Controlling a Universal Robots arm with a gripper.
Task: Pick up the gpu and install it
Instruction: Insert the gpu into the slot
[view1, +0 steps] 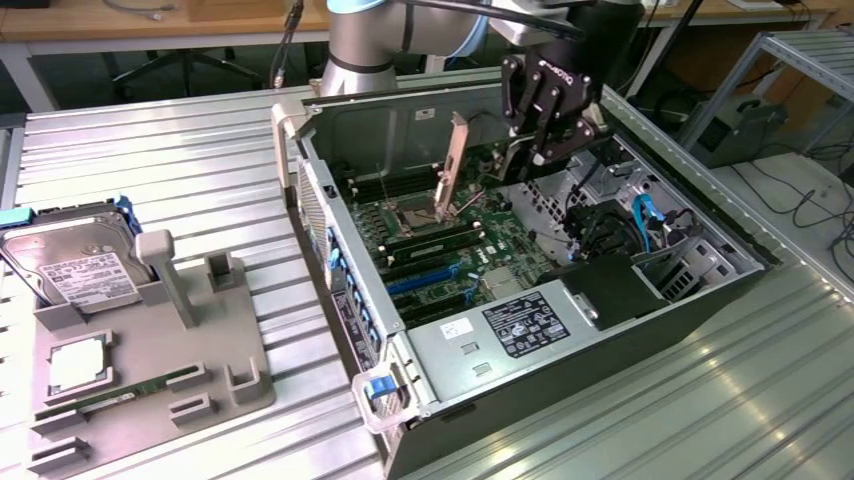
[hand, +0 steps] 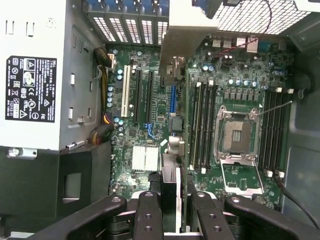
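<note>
Above the open computer case (view1: 358, 132), the claw (view1: 539, 152) was clamped on the gpu (view1: 453, 168), holding it on edge over the motherboard (view1: 461, 255), bracket toward the rear slots, seemingly to line it up for seating.

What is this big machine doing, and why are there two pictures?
That is a grey robot arm with black jaws on its end. One picture comes from a camera off to the side; the other from a camera on the arm's wrist, looking down past the jaws. The jaws are shut on the gpu, a flat green circuit card with a pale metal end bracket, held upright inside an open black computer case. On the exterior view's left, on the ribbed metal table, a grey holder keeps a boxy silver hard drive with a white label and a slim green memory stick.
</note>
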